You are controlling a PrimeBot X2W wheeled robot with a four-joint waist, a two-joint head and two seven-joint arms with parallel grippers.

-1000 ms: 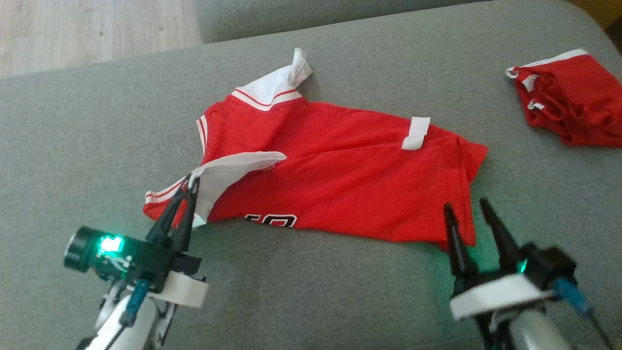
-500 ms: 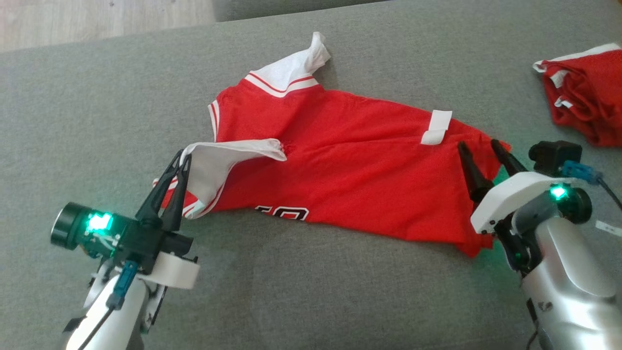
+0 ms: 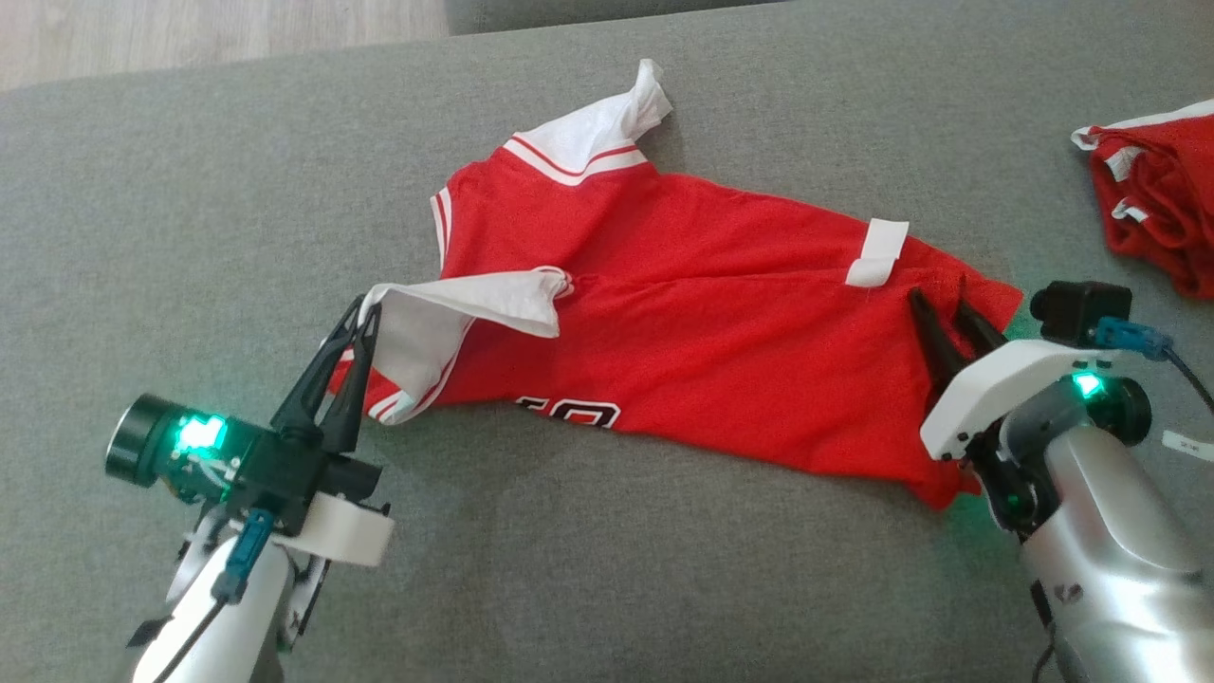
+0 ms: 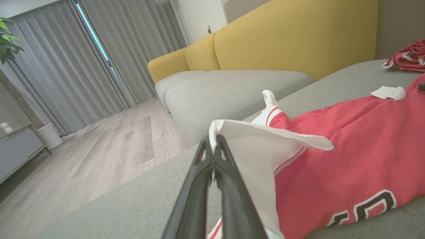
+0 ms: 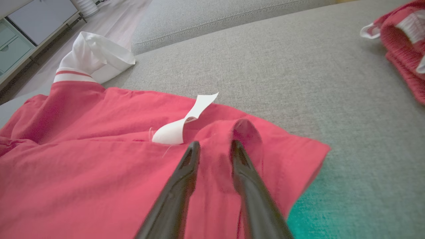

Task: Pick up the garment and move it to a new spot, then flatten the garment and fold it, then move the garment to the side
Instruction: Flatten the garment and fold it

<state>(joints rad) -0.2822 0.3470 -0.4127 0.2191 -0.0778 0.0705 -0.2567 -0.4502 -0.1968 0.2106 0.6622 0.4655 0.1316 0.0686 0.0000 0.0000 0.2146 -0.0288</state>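
Jersey fabric made up the garment (image 3: 702, 351), red with white sleeves, which lay stretched across the middle of the grey couch seat (image 3: 616, 569), creased and only partly flat. Its white-edged black lettering (image 3: 569, 413) showed at the near edge, cut off by a fold, and a small white tag (image 3: 877, 251) curled up from the cloth toward the right end. The far sleeve (image 3: 597, 133) was twisted to a point.

The left gripper (image 3: 365, 308) had its fingers clamped together on the edge of the near white sleeve (image 3: 446, 313), lifting it off the seat so that it draped in a loose flap. The right gripper (image 3: 939, 304) lay over the garment's right end, just beside the tag, its fingers parted with a raised ridge of red cloth between them in the right wrist view.

A smaller red cloth (image 3: 1152, 204) sat bunched well apart at the far right. Beyond the seat stood a yellow sofa back (image 4: 298, 33), grey curtains (image 4: 66, 59) and a wooden floor (image 4: 116, 139).
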